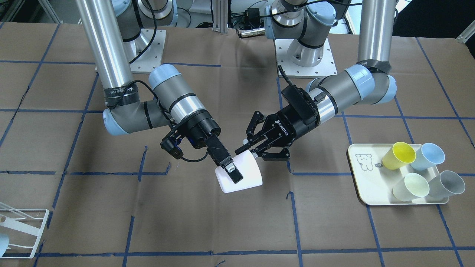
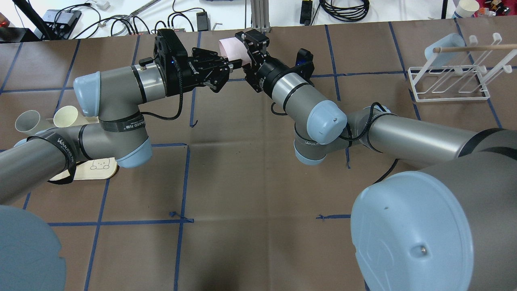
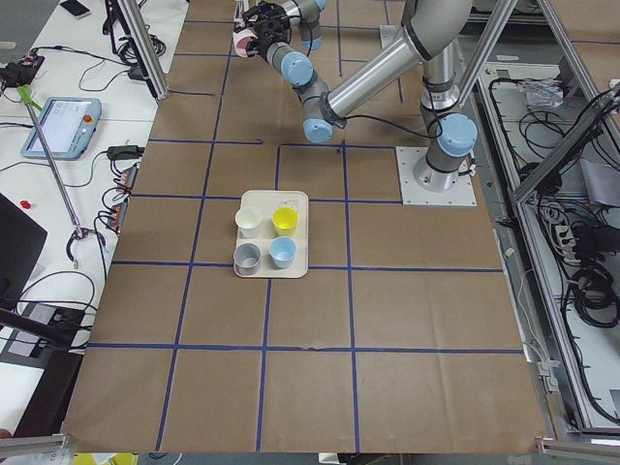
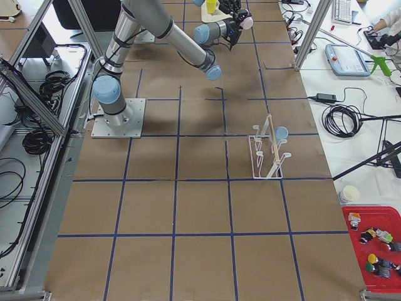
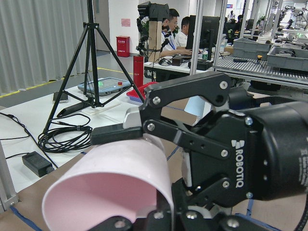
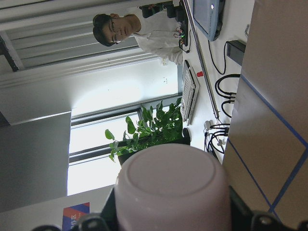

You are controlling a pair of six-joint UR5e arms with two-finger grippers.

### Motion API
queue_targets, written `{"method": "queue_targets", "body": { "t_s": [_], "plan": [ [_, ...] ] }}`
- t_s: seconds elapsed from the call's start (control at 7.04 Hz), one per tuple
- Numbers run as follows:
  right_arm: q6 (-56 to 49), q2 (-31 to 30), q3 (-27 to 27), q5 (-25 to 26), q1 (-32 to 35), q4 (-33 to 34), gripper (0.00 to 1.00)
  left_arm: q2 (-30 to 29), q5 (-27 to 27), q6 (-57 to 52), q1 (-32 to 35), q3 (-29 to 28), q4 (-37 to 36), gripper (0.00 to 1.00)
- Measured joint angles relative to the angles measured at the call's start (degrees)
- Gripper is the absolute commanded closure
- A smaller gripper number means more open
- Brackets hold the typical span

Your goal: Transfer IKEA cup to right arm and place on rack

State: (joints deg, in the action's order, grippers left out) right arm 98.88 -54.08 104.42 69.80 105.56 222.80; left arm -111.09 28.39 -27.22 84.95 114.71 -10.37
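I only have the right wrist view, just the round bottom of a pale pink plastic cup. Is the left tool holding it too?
Observer: Yes, the left tool pinches the pale pink plastic cup at its rim.
Operator: Where's the rack?
Observer: The white thin-wire rack stands on the robot's right, a pale blue cup on it.
Operator: Any other cups around?
Observer: The cream tray holds a yellow cup, a sky-blue cup, a pale green cup and a grey cup.

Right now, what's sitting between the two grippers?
The pink cup. The left gripper holds its rim end, and the right gripper grips its base end. The front-facing view shows this best.
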Motion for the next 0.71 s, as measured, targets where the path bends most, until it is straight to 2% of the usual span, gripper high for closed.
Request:
{"method": "queue_targets", "body": {
  "t_s": [0.43,0.71],
  "plan": [
    [-2.07,-0.58,0.00,-0.67,-1.56,-0.02,0.45,0.24,0.14,2.83,-1.16,-0.01,-0.67,0.09],
    [-11.15,-0.96,0.07,-1.33,-5.87,0.12,0.53,1.04,0.09,3.79,-4.89,0.96,-0.67,0.07]
  ]
}}
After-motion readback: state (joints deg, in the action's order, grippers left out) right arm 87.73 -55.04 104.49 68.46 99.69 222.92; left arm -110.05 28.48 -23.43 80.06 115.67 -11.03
